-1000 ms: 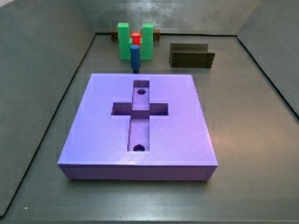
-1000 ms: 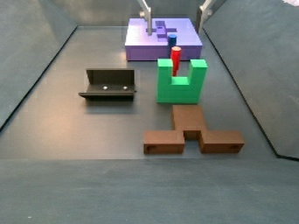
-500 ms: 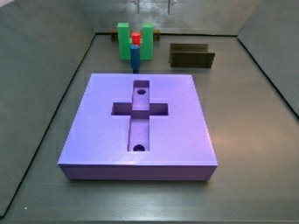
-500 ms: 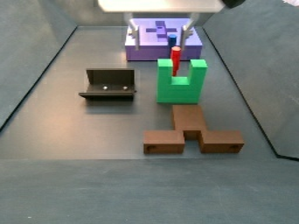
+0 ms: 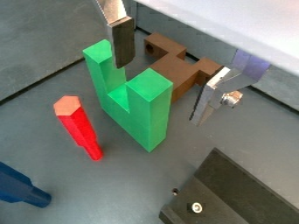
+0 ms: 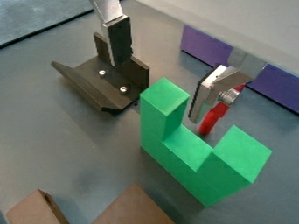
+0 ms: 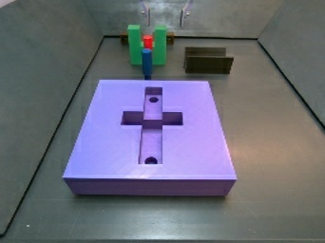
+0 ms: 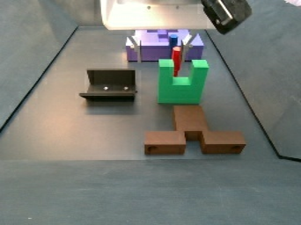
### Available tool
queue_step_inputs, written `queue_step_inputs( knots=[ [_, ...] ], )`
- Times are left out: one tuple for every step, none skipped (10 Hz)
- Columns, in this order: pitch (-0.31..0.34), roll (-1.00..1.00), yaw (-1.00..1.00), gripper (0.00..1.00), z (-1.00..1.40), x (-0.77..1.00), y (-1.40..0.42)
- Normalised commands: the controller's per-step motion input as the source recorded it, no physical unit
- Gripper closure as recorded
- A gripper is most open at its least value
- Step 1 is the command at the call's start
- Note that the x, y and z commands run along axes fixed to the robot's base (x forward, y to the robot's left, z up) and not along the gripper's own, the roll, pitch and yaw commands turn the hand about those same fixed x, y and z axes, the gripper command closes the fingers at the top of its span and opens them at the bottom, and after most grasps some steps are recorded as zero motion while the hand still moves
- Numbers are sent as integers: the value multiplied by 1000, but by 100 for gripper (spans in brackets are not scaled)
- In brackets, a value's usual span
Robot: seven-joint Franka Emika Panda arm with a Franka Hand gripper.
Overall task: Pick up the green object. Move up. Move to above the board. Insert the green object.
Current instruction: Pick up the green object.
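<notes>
1. Silver-fingered gripper [image 5: 163, 74] hangs over the green object [image 5: 128, 94], jaws spread wide and gripping nothing.
2. Green object [image 8: 184, 80] stands on the grey floor, prongs up, beside the red post [image 7: 147, 53].
3. Purple board [image 7: 151, 136] is partly hidden behind the gripper body in a side view [image 8: 165, 43].
4. Brown block [image 5: 176, 59] is cut off by the fingers.

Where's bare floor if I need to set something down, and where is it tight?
Bare floor lies left of the dark olive U-shaped block and in front of the large purple board. It is crowded where the open gripper straddles the bright green U-shaped block, beside the red post, the blue post and the brown block.
</notes>
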Motion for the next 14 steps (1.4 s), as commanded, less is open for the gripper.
queue_step_inputs(
  knots=[
    [-53, 0, -100, 0, -380, 0, 0],
    [-20, 0, -71, 0, -366, 37, 0],
    [-17, 0, -43, 0, -403, 89, 0],
    [-1, 0, -29, 0, -309, 63, 0],
    [0, 0, -49, 0, -231, 20, 0],
    [0, 0, -91, 0, -143, 26, 0],
    [0, 0, -31, 0, 0, 0, 0],
    [0, 0, 0, 0, 0, 0, 0],
    [0, 0, 0, 100, 0, 0, 0],
    [0, 0, 0, 100, 0, 0, 0],
    [0, 0, 0, 100, 0, 0, 0],
    [0, 0, 0, 100, 0, 0, 0],
    [0, 0, 0, 100, 0, 0, 0],
    [0, 0, 0, 100, 0, 0, 0]
  ],
)
